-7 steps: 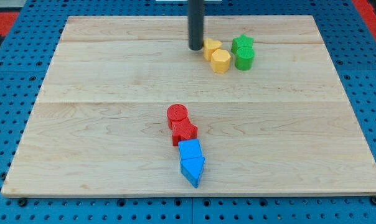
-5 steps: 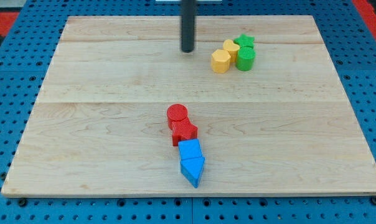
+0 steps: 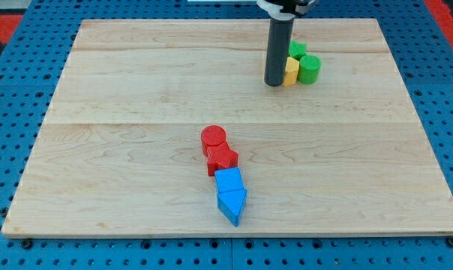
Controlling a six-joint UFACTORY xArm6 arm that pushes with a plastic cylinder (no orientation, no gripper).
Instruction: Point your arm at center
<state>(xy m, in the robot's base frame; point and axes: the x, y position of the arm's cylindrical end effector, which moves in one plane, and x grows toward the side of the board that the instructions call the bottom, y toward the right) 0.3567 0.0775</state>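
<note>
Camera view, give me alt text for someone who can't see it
My tip rests near the wooden board's top right, touching the left of a yellow block clustered with a green cylinder and another green block. Near the centre, a red cylinder, red star and two blue blocks form a line.

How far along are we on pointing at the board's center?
Not done: my tip sits near the view's top right, touching the yellow block beside the green cylinder. What is left is travelling toward the view's bottom left, to the bare wood just above the red cylinder.
</note>
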